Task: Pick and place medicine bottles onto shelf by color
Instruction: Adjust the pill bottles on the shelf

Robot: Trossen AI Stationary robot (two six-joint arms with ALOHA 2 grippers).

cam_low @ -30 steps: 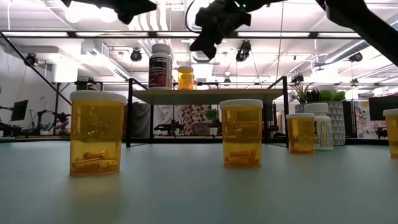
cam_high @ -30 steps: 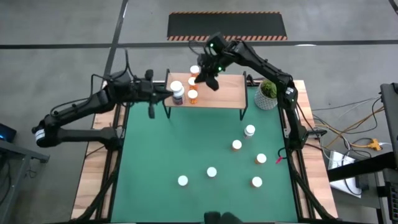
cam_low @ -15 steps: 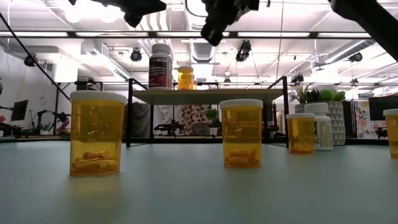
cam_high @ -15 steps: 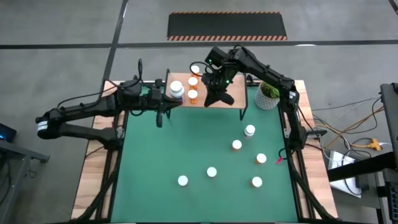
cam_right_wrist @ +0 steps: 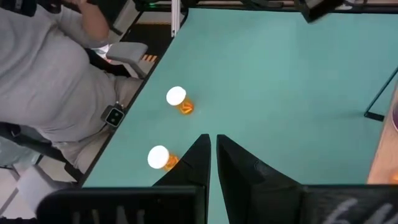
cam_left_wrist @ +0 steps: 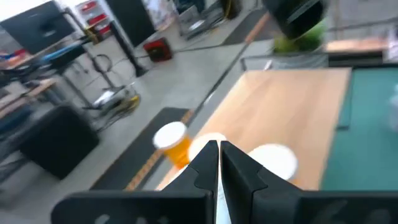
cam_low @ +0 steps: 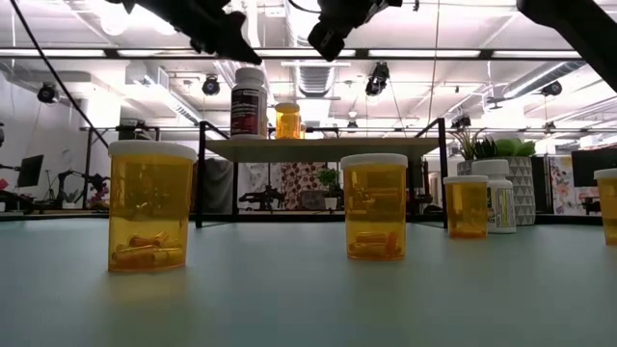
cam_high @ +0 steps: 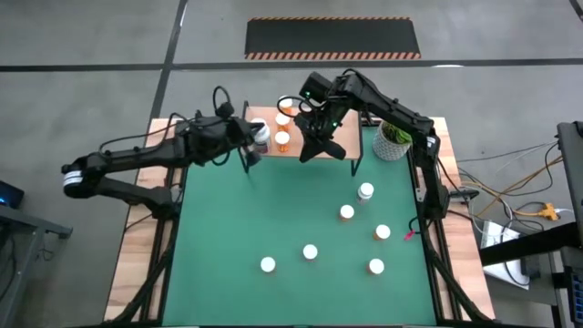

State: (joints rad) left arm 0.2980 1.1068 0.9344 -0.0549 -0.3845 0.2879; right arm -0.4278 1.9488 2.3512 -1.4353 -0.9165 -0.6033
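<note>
The shelf (cam_high: 342,133) stands at the mat's far edge. On its left part stand a larger white-and-dark bottle (cam_high: 260,134) and three orange bottles (cam_high: 282,138). Several more medicine bottles (cam_high: 347,211) stand on the green mat. My left gripper (cam_high: 251,151) is shut and hovers at the shelf's left end, beside and above the large bottle (cam_low: 249,100). In its wrist view an orange bottle (cam_left_wrist: 173,142) lies just beyond its fingertips (cam_left_wrist: 217,149). My right gripper (cam_high: 308,155) is shut and empty, high over the shelf's front edge (cam_low: 328,39).
A white pot with a green plant (cam_high: 393,137) stands right of the shelf. In the right wrist view a person in grey (cam_right_wrist: 56,81) sits at the table's near side, close to two bottles (cam_right_wrist: 176,98) on the mat. The mat's left part lies bare.
My left gripper has swung toward the table's right, up to the shelf's left end, turning as it went. My right gripper has drawn back from over the bottles on the shelf toward the shelf's front edge and tipped. Both have stayed shut. No bottle has moved.
</note>
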